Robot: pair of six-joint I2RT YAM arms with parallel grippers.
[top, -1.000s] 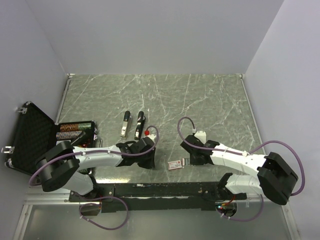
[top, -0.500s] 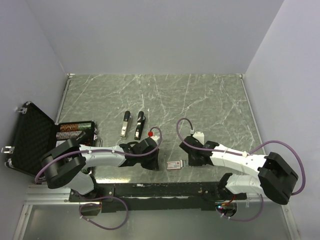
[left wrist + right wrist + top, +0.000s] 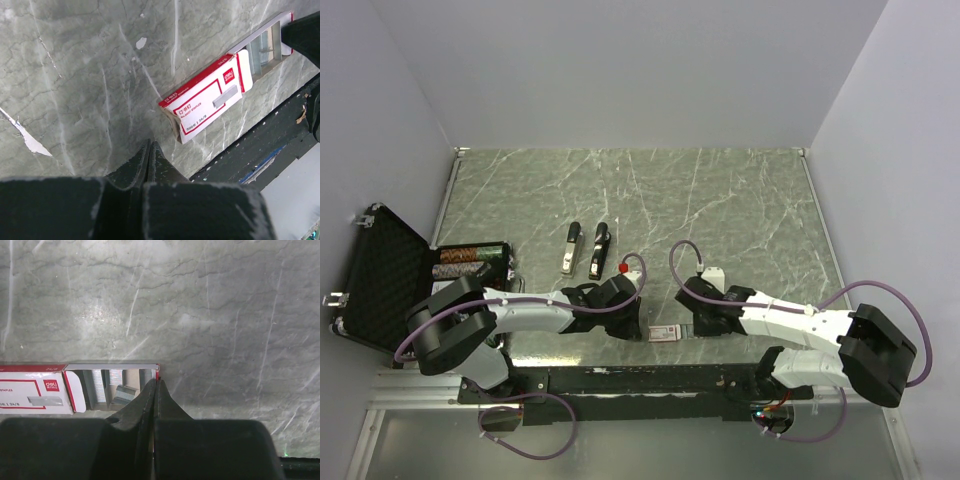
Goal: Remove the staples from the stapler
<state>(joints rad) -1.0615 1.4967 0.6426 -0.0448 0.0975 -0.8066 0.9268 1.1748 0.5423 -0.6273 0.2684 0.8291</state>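
Two black staplers [image 3: 571, 247] [image 3: 599, 247] lie side by side at mid-table, away from both grippers. A red-and-white staple box [image 3: 667, 333] lies near the front edge between the arms. Its inner tray [image 3: 112, 366] is slid out, with silvery staples [image 3: 122, 395] loose inside; they also show in the left wrist view [image 3: 262, 47]. My right gripper [image 3: 156, 382] is shut on the tray's end wall. My left gripper [image 3: 150, 143] is shut and empty, its tips on the table just short of the box's [image 3: 205, 100] near corner.
An open black case [image 3: 380, 280] with items inside stands at the left edge. A black rail [image 3: 650, 380] carrying the arm bases runs along the front, right in front of the box. Grey walls enclose the marble table [image 3: 720, 200].
My left gripper has moved right, toward the box. My right gripper has moved slightly left, and the box has shifted a little left and toward the front edge.
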